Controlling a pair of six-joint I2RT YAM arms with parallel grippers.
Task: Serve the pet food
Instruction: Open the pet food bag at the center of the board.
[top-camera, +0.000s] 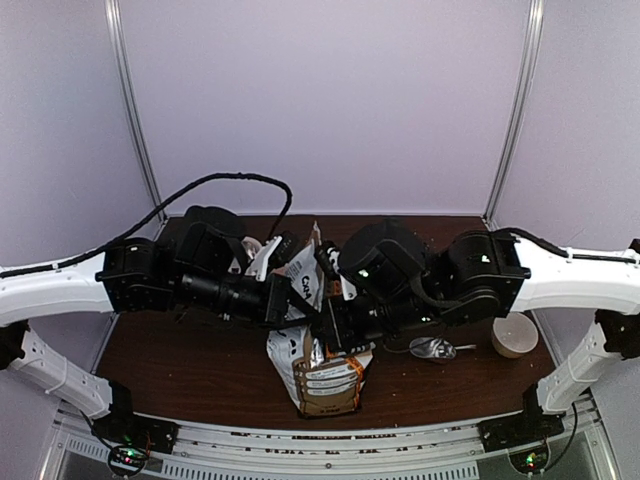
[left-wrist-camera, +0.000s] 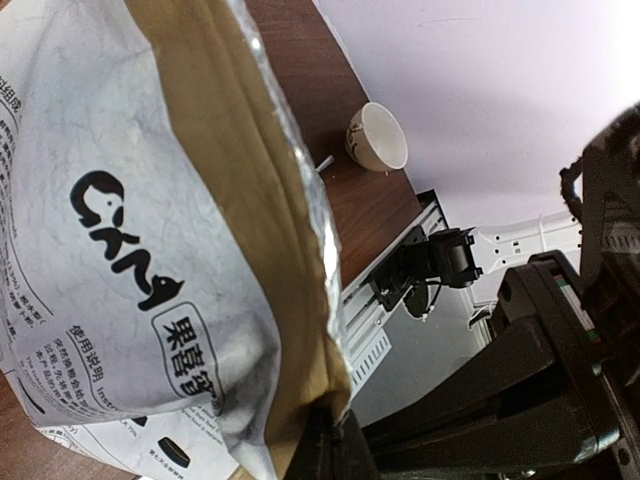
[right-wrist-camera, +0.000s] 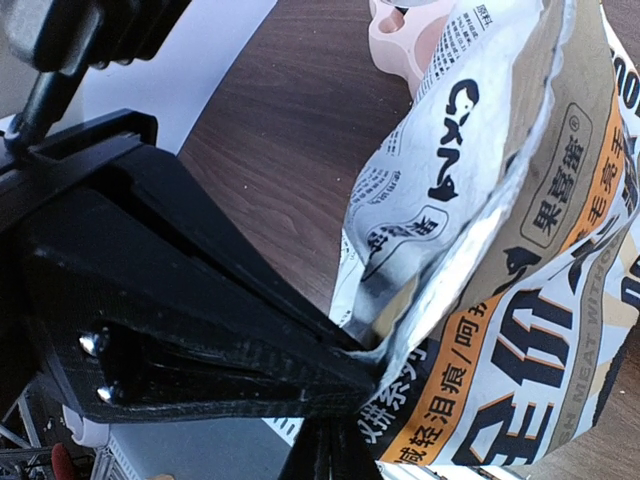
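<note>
The step in hand looks like opening the bag: both arms reach in over the middle of the bench and meet at its upper rim. The left end effector is closed tight on the bag's top rim, a fold of brown-and-foil edge caught between its fingers. The right end effector is likewise pinched shut on the rim, just beside the other one, so the two grips sit almost touching on the same stretch of edge.

The mouth gapes a little in the right wrist view, showing silver lining, but no pet food shows; it is presumably down inside the bag, which sits near the front middle of the bench, its printed lower end toward the arm bases.

The next move probably calls for drawing the two grips apart to widen the mouth without tearing the foil or letting the bag slump. After that one arm would need to let go and fetch the scoop, which lies on the bench to the right of the bag, near a pale cup. The pink feeder shows beyond the bag's far side.

Both forearms lie low and nearly level, elbows out to the sides, wrists turned in toward each other.
</note>
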